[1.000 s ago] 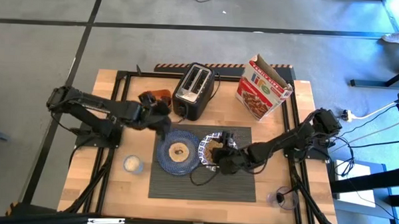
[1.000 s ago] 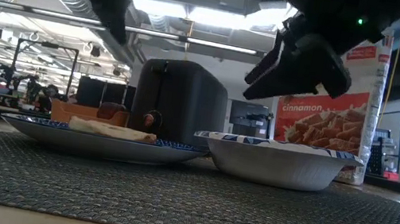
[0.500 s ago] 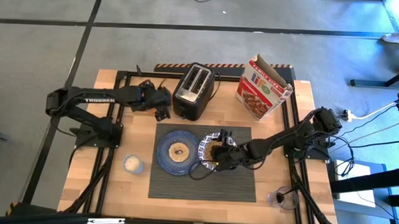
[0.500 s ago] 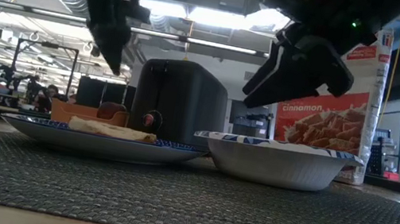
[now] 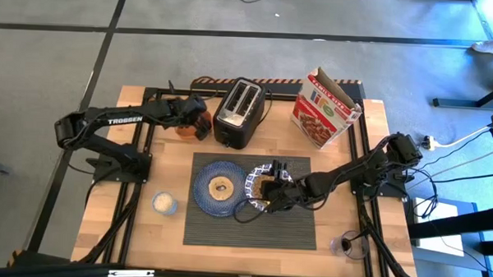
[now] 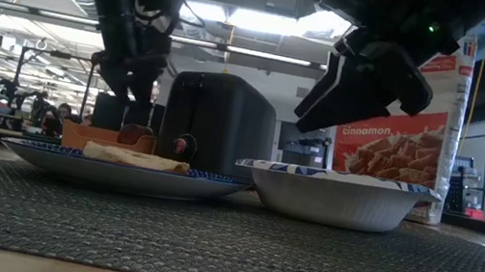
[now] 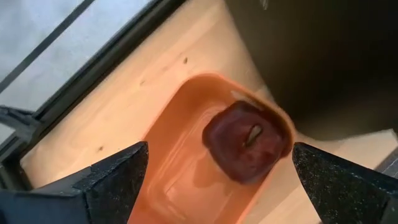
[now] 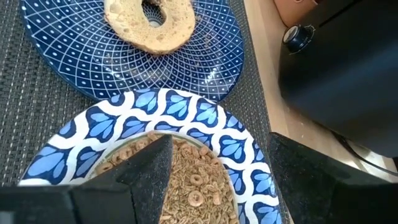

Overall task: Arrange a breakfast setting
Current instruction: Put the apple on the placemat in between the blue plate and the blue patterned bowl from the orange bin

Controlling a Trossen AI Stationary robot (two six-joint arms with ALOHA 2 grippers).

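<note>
A dark grey ribbed placemat (image 5: 251, 229) carries a round dark blue plate (image 5: 205, 199) with a bagel (image 5: 222, 187) on it. Beside the plate stands a blue-and-white bowl (image 8: 155, 118) filled with cereal. My right gripper (image 8: 217, 162) hovers open just above the bowl, clear of it in the low view (image 6: 358, 86). A small dark red apple (image 7: 245, 140) sits inside an orange tub (image 7: 180, 168) on the wood left of the toaster. My left gripper (image 7: 221, 148) hangs open over the tub, slanting down, one finger on each side of the apple without touching it.
A black toaster (image 5: 239, 113) stands close beside the tub at the far side, and an open cereal box (image 5: 323, 108) at the far right. A small light cup (image 5: 164, 203) sits left of the placemat, and a dark glass (image 5: 350, 245) near the right front corner.
My left gripper has swung from the plate's far-left edge toward the table's far edge and sunk, ending over the orange tub beside the toaster. The plate, bagel and bowl lie as before.
</note>
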